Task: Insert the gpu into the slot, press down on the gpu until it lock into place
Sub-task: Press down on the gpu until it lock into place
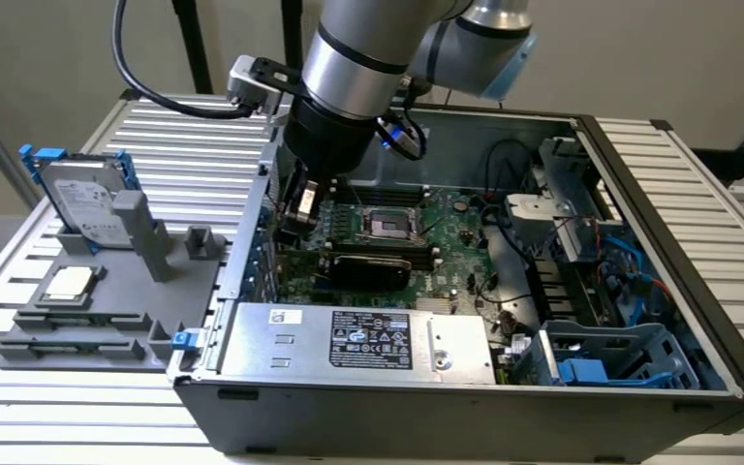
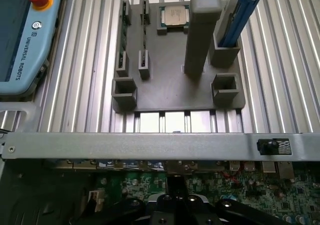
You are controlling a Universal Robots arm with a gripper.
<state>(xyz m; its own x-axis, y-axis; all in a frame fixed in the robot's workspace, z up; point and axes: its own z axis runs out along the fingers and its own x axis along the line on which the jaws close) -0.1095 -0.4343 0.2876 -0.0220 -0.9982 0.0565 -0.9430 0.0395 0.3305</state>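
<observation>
We find the arm reaching down into the open case, its gripper low over the green board, near the case wall on the exterior view's left. The fingers are pressed together. We cannot make out anything pinched between them.

The gpu lies as a black card across the board, just in front of the silver socket and behind the silver power supply. It looks set along its slot already; the blue strip itself we cannot see, the card covering where it should be. We cannot tell whether the gripper touches the card; it sits near the card's end towards the exterior view's left.

Our judgement: insertion looks done or nearly so, and the pressing step is in hand. That calls for a straight downward push on the card's upper edge, even enough that the card does not tilt, until the latch catches. Whether it has locked we cannot tell.

Writing: in the wrist view, a pendant with a red button reads "UNIVERSAL ROBOTS". The power supply carries a black label, its text too small to read. The drive on the grey tray has a white label, likewise unreadable. A chip rests on that tray.
</observation>
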